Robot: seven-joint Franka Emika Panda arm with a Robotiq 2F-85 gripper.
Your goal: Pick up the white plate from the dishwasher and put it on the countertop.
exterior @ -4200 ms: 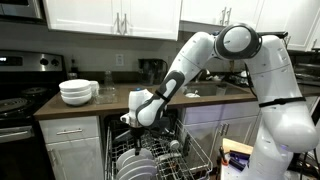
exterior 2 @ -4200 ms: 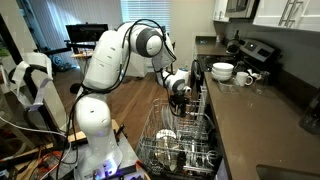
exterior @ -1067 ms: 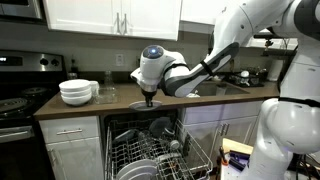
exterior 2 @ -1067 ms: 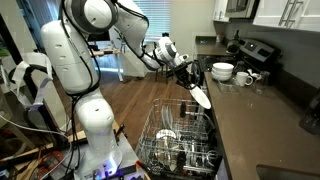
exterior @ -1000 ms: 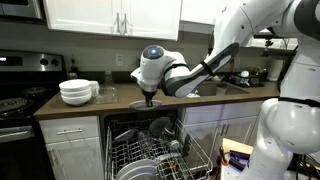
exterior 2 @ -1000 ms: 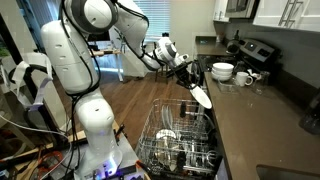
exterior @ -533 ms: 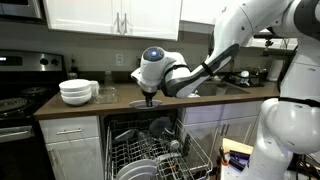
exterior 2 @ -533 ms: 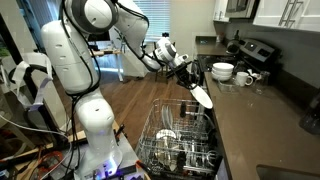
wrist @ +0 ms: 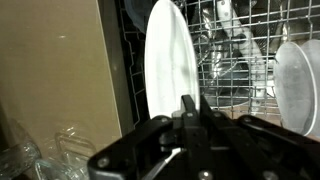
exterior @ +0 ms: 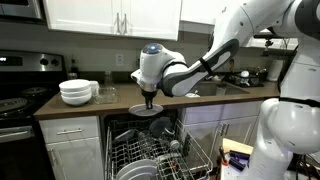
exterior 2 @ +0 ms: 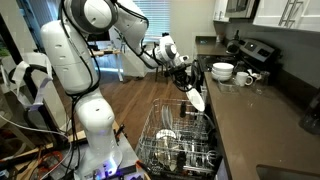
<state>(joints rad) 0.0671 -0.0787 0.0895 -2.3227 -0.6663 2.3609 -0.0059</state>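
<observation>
The fingers (wrist: 186, 108) pinch the plate (wrist: 168, 62) by its rim. They are closed tight on it, one on each side. In the wrist view the plate stands on its edge and sticks straight out past the fingers.

In an exterior view the plate (exterior 2: 196, 99) hangs down under the fingers, tipped at a slant. It is up in the air above the dishwasher (exterior 2: 180, 140), just beside the front edge of the surface (exterior 2: 250, 120). It does not lie on the surface.

The surface (exterior: 95, 103) is long and dark brown. A stack of white bowls (exterior: 77, 91) sits on it, well apart from the plate (exterior: 148, 109). A black stove (exterior: 15, 100) is next to the bowls. White cabinets (exterior: 110, 15) hang on the wall above. The dishwasher (exterior: 150, 160) is open, and its wire rack holds more dishes (exterior: 135, 168). The floor (exterior 2: 130, 110) is brown wood.

In the wrist view, the rack is blurry and one more white dish (wrist: 300, 85) is cut off at the side. I cannot tell if the plate's far rim touches the edge of the surface.
</observation>
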